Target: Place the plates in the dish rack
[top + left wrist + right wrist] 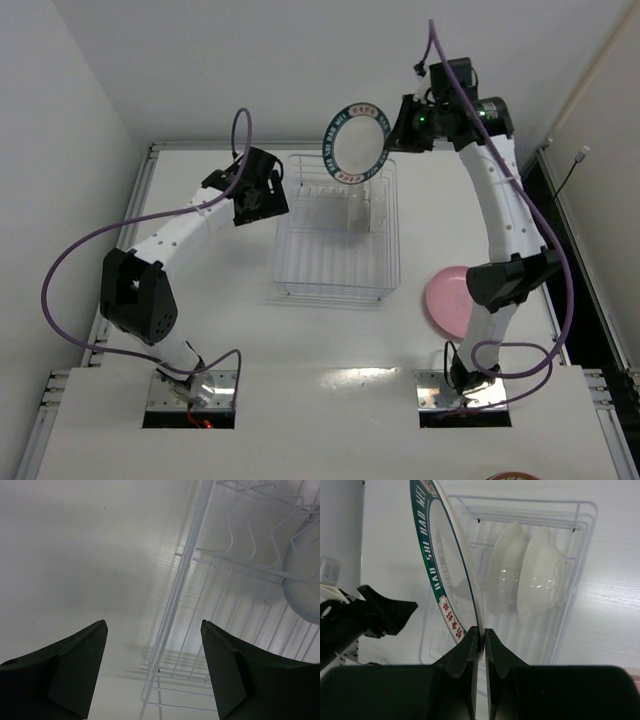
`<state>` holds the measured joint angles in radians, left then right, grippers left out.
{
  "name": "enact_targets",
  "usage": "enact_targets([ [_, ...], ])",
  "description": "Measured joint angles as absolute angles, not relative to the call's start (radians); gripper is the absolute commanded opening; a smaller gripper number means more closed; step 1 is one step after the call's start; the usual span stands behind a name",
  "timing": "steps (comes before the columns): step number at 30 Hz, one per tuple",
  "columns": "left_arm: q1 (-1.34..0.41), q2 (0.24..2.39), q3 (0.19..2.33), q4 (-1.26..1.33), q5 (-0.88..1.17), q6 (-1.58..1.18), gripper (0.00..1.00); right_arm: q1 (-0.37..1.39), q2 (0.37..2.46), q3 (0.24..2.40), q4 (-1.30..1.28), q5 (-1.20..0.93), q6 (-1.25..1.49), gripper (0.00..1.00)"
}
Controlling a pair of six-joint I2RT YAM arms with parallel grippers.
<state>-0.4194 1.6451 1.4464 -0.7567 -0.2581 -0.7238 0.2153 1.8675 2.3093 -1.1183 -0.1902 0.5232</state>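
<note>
r gripper (481, 633) is pinched tight on the lower rim of the teal-rim plate (445, 575), fingers (465, 655) either side of the edge w/ barely a gap btwn them. the plate stands on edge, rising up & away from the fingertips, leaning a bit left in the wrist view. red lettering on the rim band sits just above the grip. from the top cam the plate hangs in the air off the gripper's left side, over the far end of the dish rack (390, 240); can't tell for sure, but it doesn't look to touch the wire. past the held plate, ahead of the r fingers, two white plates stand upright in the rack slots. pink plate (445, 300) lies flat on the table (300, 340), well back from the r gripper, near that arm's elbow & outside the rack.

l gripper (153, 625) is spread wide, nothing btwn its fingers (80, 665). it hangs just beside the rack's left long side. the rack's rim wire runs ahead of it btwn the two fingertips, w/ a white plate off to its right at frame edge. the two grippers are well apart, rack roughly btwn them.
</note>
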Motion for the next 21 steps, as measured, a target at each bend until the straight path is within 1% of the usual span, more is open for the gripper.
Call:
enact_targets([
  [4,-0.419,1.602,1.459,-0.779,-0.274,-0.727,0.72,0.337,1.945,2.333,-1.128,-0.119,0.524,0.00],
  [9,-0.419,1.439,1.394,-0.793,-0.269,-0.769,0.72,0.448,2.042,2.365,-1.134,0.005,0.541,0.00],
  [14,-0.423,1.263,1.279,-0.810,-0.248,-0.808,0.72,0.479,2.106,2.398,-1.158,0.125,0.607,0.00],
  [17,-0.447,1.234,1.270,-0.823,-0.258,-0.817,0.72,0.487,2.109,2.398,-1.173,0.204,0.638,0.00],
  [21,-0.532,1.226,1.270,-0.823,-0.294,-0.812,0.72,0.504,2.114,2.407,-1.177,0.287,0.678,0.00],
])
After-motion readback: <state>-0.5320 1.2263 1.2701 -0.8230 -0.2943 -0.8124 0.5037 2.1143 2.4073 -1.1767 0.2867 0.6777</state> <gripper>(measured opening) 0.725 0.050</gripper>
